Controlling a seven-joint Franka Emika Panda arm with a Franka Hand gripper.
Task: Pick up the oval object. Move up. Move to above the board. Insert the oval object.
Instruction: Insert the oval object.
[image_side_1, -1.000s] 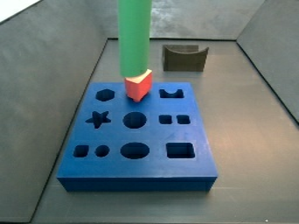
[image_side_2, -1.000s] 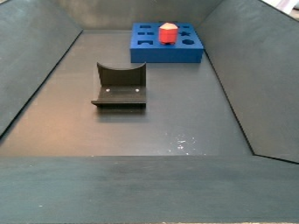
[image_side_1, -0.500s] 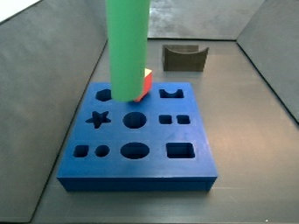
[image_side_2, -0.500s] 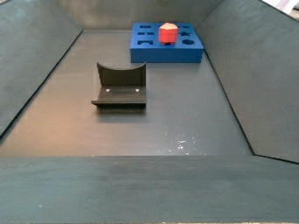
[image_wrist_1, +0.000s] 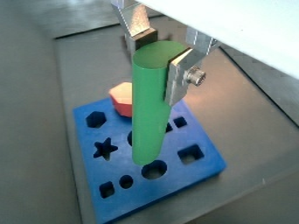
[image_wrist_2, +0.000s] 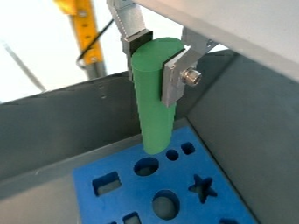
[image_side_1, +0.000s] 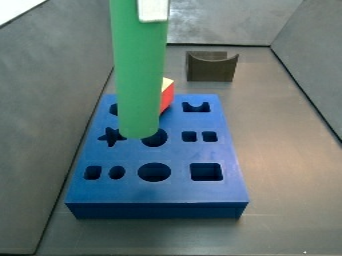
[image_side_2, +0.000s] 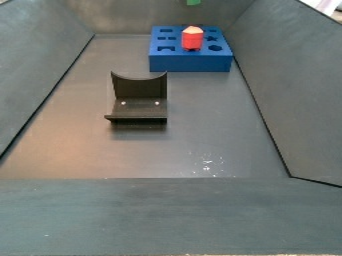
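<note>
**Green rod held above blue board**

- Gripper (image_wrist_1: 162, 54): in both wrist views (image_wrist_2: 160, 54), silver fingers (image_wrist_1: 180, 73) clamped on the upper end of the oval object. In a side view only a pale corner of it shows at the top edge.
- Oval object (image_wrist_1: 149, 105): long bright green rod, roughly upright, hanging above the board in both wrist views (image_wrist_2: 153, 94); lower end over the hole field (image_side_1: 138, 70). Whether the tip touches the board cannot be told.
- Board (image_side_1: 160, 190): thick blue block with star, round and square holes, resting on the dark tabletop (image_side_2: 174, 150).
- Red piece (image_side_2: 193, 39): short, cream-topped, standing on the board, just beside the rod (image_wrist_1: 121, 97).
- Dark notched holder (image_side_2: 138, 98): on the tabletop, well apart from the board (image_side_1: 210, 65).
</note>
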